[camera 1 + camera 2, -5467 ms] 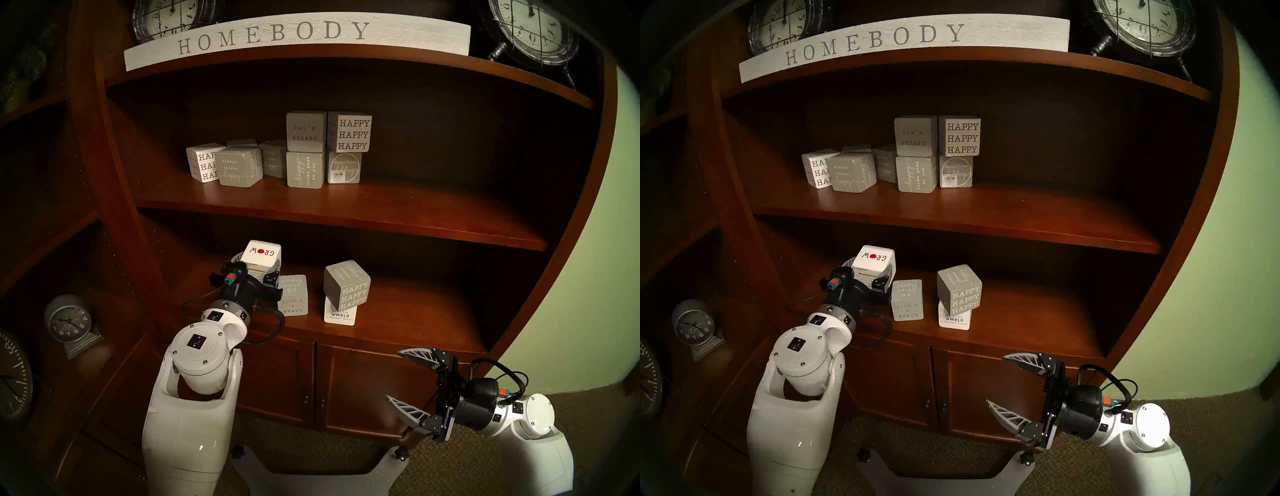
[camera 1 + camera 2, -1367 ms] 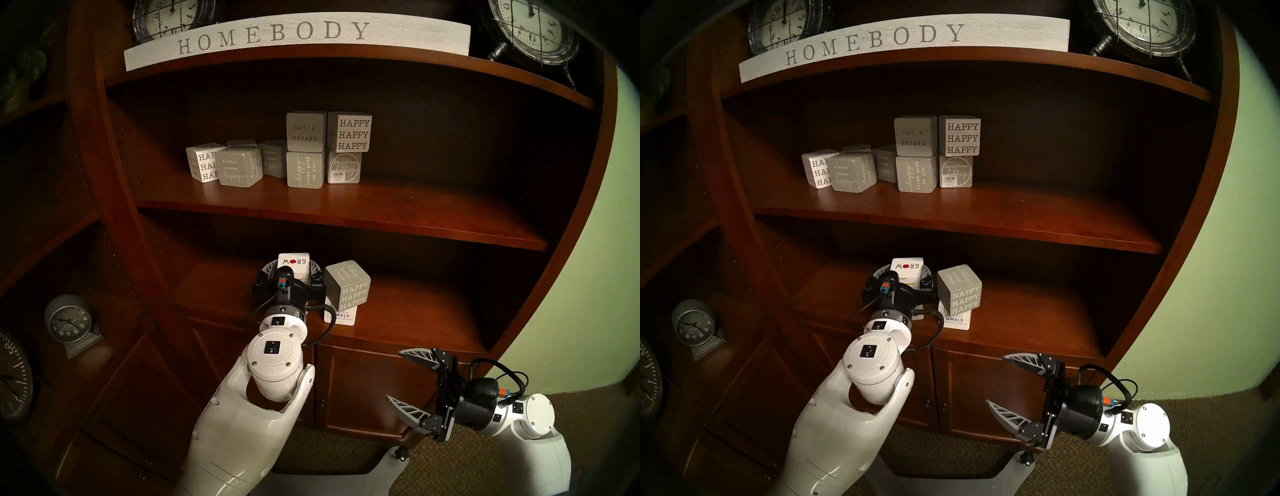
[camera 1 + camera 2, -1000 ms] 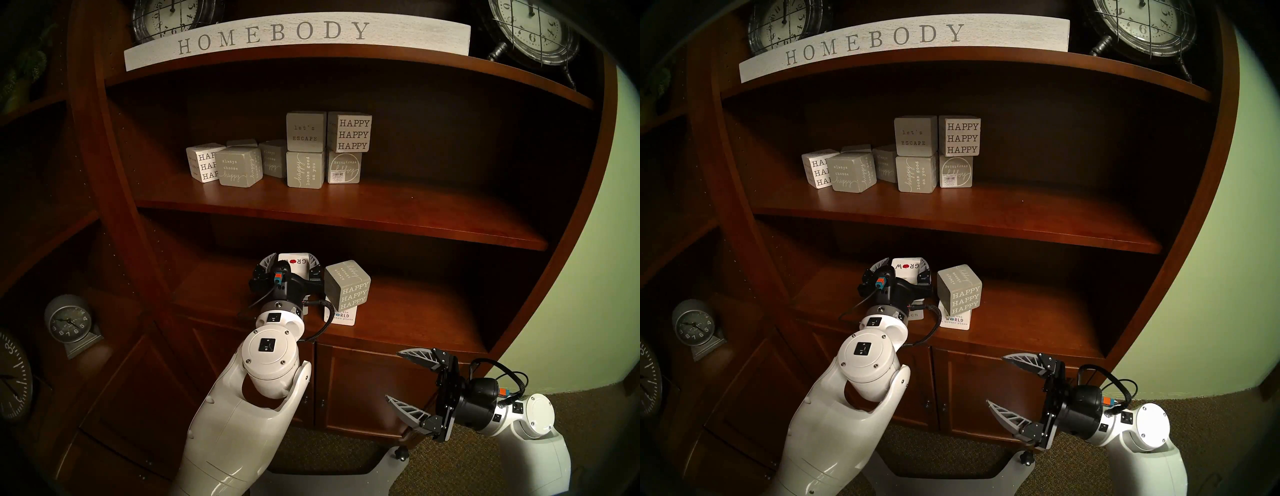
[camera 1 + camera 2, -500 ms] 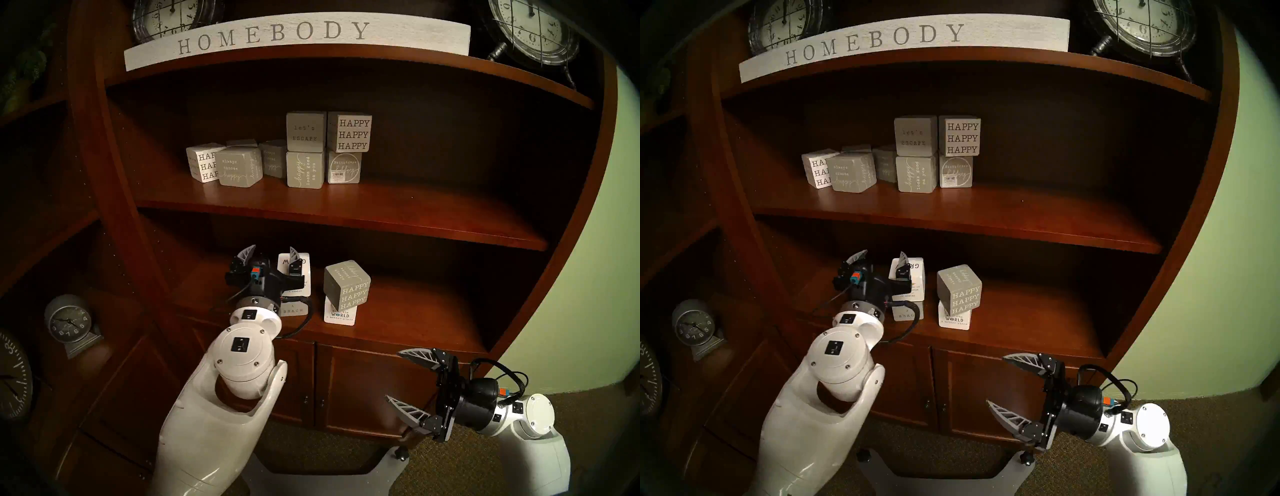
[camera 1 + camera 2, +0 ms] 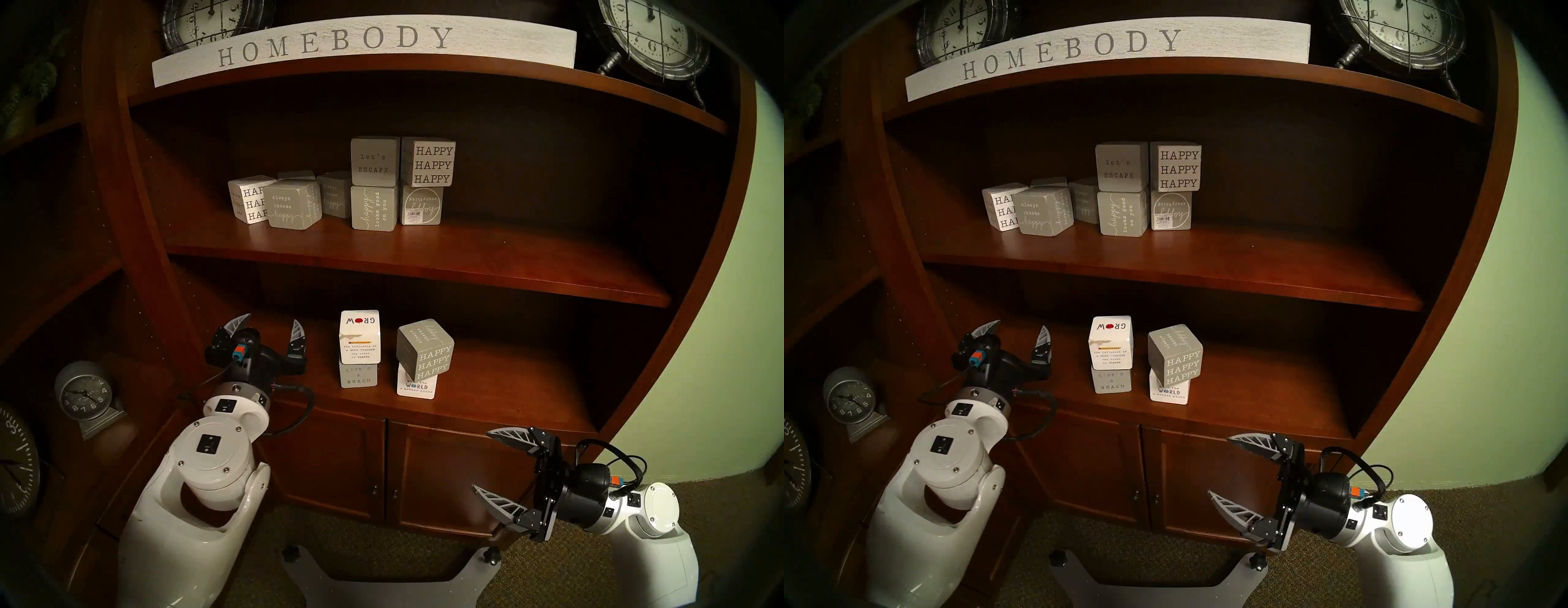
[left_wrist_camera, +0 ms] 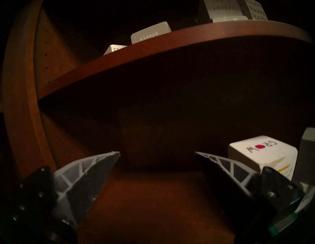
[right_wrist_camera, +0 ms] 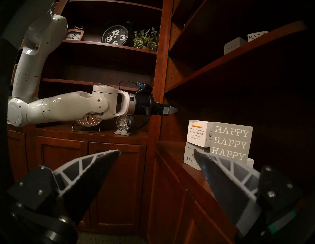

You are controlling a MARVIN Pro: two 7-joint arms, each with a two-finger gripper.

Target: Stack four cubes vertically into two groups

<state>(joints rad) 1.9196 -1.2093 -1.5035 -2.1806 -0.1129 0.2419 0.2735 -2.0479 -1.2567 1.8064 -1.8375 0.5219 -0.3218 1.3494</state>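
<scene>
On the lower shelf (image 5: 488,382) a white "GROW" block (image 5: 359,337) sits squarely on the grey "LIFE'S A BEACH" block (image 5: 358,377). To their right the grey "HAPPY HAPPY HAPPY" block (image 5: 425,350) rests, turned askew, on a second white block (image 5: 416,387) showing "the WORLD". My left gripper (image 5: 272,319) is open and empty, left of the GROW stack and apart from it; the GROW block shows in the left wrist view (image 6: 260,153). My right gripper (image 5: 481,460) is open and empty, below the shelf in front of the cabinet.
The upper shelf (image 5: 424,250) holds several other lettered cubes (image 5: 375,184). A "HOMEBODY" sign (image 5: 365,46) and clocks stand on top. Cabinet doors (image 5: 339,467) are below the lower shelf. A small clock (image 5: 85,395) stands in the left bay.
My left gripper carried the GROW block to the right, set it on the LIFE'S A BEACH block, opened, and drew back to the left. The right arm has not moved.
</scene>
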